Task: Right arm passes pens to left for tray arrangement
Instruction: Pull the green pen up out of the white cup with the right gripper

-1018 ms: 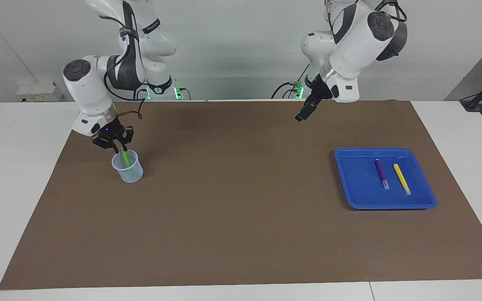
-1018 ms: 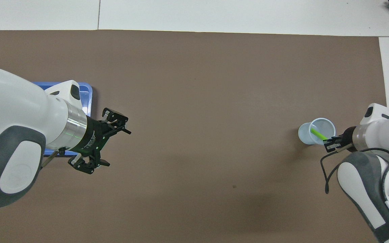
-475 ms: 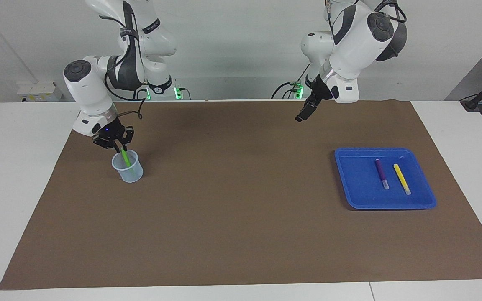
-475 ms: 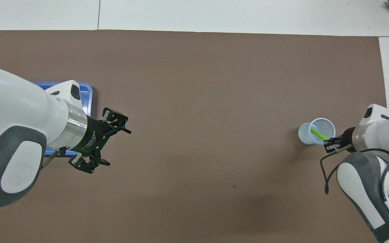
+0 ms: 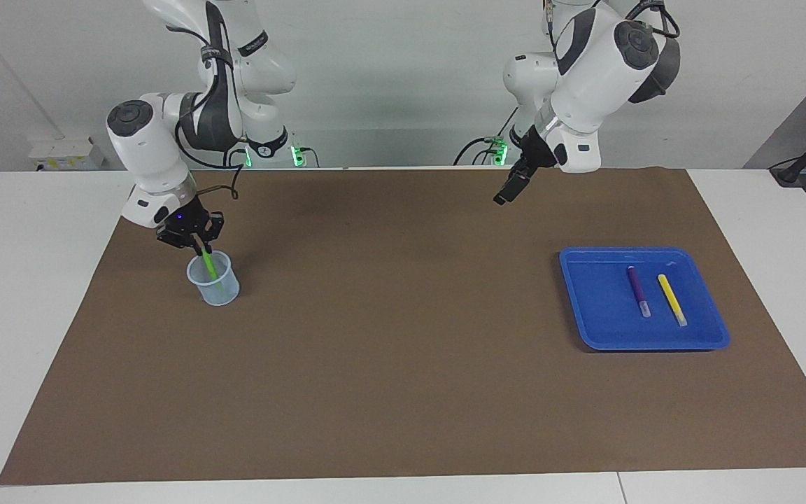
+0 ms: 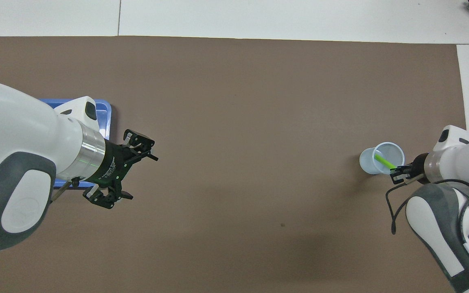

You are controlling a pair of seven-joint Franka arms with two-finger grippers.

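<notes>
**Last pen gripped at the cup, two already in the tray**

The right gripper (image 5: 201, 246), black and wide with a small blue light, is clamped on the upper end of the bright green marker pen (image 5: 211, 268), which leans inside the small translucent pale blue plastic cup (image 5: 214, 280) directly below it. Pulled out at a slant, the pen could drag on the rim and tip the light cup, or twist in so narrow a hold and arrive askew for the hand-over. The right arm bends steeply down from its elbow, wrist tilted over the cup. Well away from it, toward the other end of the brown mat (image 5: 403, 336), the left gripper (image 6: 126, 171) waits in the air with fingers spread wide, its wrist angled toward the middle. Just beside and below that gripper sits the shallow bright blue plastic tray (image 5: 592, 308), holding the purple marker pen (image 5: 637, 289) and the yellow marker pen (image 5: 672, 298) side by side
</notes>
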